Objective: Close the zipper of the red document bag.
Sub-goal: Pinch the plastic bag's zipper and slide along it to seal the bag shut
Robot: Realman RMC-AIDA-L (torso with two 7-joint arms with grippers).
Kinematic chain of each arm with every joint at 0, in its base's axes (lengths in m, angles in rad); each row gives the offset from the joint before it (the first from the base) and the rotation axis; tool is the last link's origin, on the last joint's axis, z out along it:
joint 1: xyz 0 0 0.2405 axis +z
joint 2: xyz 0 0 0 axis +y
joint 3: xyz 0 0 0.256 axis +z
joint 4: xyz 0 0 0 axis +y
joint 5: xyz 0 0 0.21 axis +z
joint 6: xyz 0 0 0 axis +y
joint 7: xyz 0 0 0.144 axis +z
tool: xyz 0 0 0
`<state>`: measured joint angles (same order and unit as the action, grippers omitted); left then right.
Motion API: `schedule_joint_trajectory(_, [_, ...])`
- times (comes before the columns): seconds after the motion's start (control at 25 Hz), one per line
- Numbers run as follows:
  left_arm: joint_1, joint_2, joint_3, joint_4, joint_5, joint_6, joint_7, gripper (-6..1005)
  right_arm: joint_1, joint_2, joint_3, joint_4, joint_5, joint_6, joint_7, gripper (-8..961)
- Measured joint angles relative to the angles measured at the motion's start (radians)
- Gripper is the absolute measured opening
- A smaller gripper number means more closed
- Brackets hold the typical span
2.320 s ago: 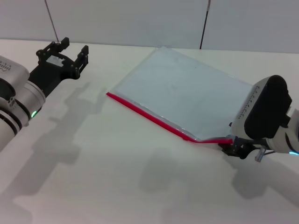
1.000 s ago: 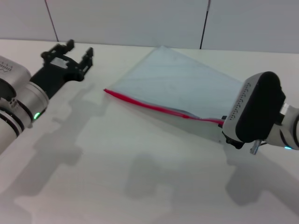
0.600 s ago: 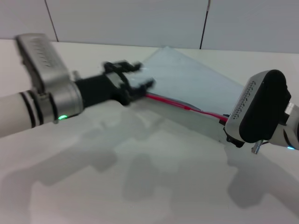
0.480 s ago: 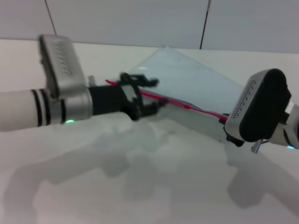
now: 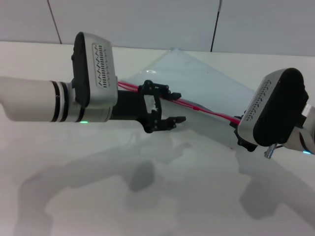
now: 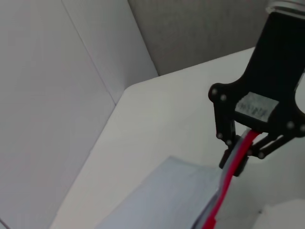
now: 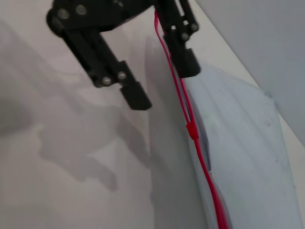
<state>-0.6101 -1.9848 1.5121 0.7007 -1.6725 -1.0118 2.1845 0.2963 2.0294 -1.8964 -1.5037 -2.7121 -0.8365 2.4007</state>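
Note:
The red document bag (image 5: 206, 83) is a pale translucent pouch, raised on its near long edge and tilted. The zipper (image 5: 209, 111) runs red along that raised edge, and its small slider (image 7: 192, 130) shows in the right wrist view. My left gripper (image 5: 177, 106) is open at the strip's left half. In the right wrist view the zipper (image 7: 177, 83) passes between its fingers (image 7: 136, 95), close to the farther one. My right gripper (image 6: 238, 157) is shut on the strip's end at the bag's right corner. In the head view the right wrist body hides that grip.
The bag rests on a white table (image 5: 147, 196). Grey wall panels (image 5: 147, 19) stand behind the table's far edge. Both arms throw shadows on the table in front of the bag.
My left arm swung from the far left across to the bag, and its open gripper now stands at the zipper. The right gripper raised the bag's corner, so the near edge stands off the table.

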Motion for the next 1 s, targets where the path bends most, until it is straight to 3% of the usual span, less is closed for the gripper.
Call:
schedule_joint_trajectory(0.24, [0.029, -0.010, 0.001, 0.075, 0.028, 0.026, -0.001, 548, -0.001, 0.000, 0.001, -0.009, 0.001, -0.002, 0.003, 49])
schedule_joint_trajectory(0.68, [0.006, -0.037, -0.001, 0.067, 0.105, 0.061, -0.001, 537, -0.001, 0.000, -0.008, -0.059, 0.002, -0.041, 0.011, 58])
schedule_joint_trajectory(1.0, [-0.004, -0.042, 0.000, 0.071, 0.105, 0.065, -0.020, 534, 0.000, 0.000, -0.009, -0.059, 0.001, -0.042, 0.012, 65])
